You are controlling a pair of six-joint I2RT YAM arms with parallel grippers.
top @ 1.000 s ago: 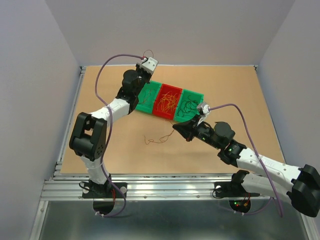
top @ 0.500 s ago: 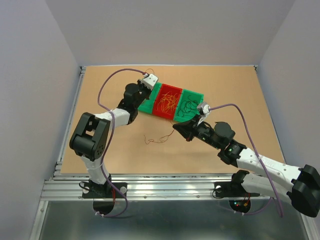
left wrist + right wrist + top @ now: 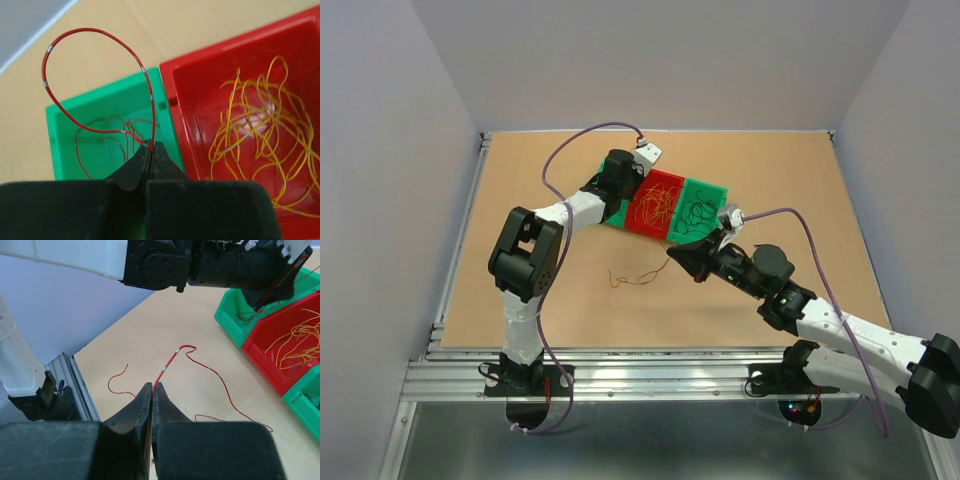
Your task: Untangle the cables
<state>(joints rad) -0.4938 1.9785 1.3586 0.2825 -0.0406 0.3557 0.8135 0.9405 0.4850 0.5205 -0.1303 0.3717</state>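
Observation:
My left gripper [image 3: 151,146] is shut on a thin red cable [image 3: 75,37] that loops up from its tips, above the left green bin [image 3: 107,95]. A few red strands lie in that bin. In the top view this gripper [image 3: 628,190] hangs over the bin row's left end. My right gripper [image 3: 152,386] is shut on another red cable [image 3: 172,360], which trails across the table. In the top view the right gripper [image 3: 670,255] is in front of the bins, beside loose red cables [image 3: 635,278]. Yellow cables [image 3: 260,125] fill the red bin [image 3: 210,65].
Three bins stand in a row: green [image 3: 612,212], red [image 3: 655,200] and green [image 3: 700,205], the last holding dark green cables. A red cable's loose end lies on the table, well away from the metal rail [image 3: 75,385]. Thick lilac cables arch over both arms.
My left gripper has come down over the left green bin, carrying the red cable. The right arm has hardly moved.

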